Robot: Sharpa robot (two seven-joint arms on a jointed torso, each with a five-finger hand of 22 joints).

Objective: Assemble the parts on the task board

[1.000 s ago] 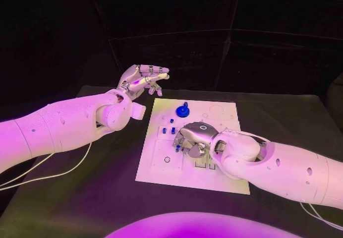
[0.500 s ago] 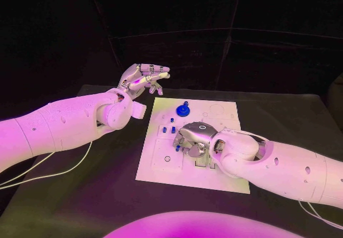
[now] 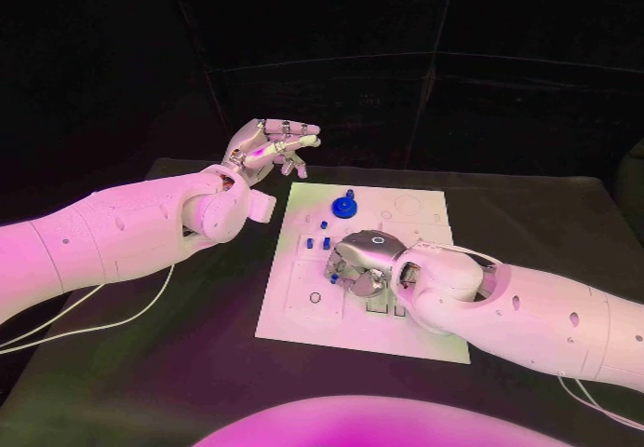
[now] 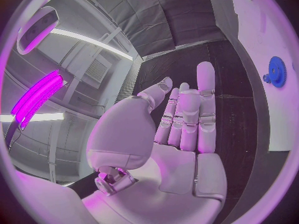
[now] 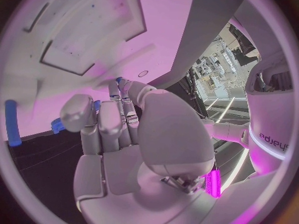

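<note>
Right robot hand (image 3: 360, 264) is low over the middle of the board (image 3: 416, 332), its fingers curled down toward the surface. In the right wrist view a small blue part (image 5: 118, 79) shows at its fingertips, but I cannot tell if the fingers clamp it or only touch it. Left robot hand (image 3: 269, 145) hovers above the table (image 3: 161, 372), beyond the far left corner of the board, with fingers loosely curled and nothing in them that I can see.

My judgement is that the step in hand is seating a small peg near the board's middle. To do it well, the right robot hand should keep the peg upright over its hole, press straight down, and only then let go, without brushing the pegs just beside it.

Count on the board: one blue gear (image 3: 343, 208) near the far edge, well apart from the right robot hand; three small blue pegs (image 3: 307, 245) between the gear and that hand, one more at its fingers. Some may be hidden under the hand.
</note>
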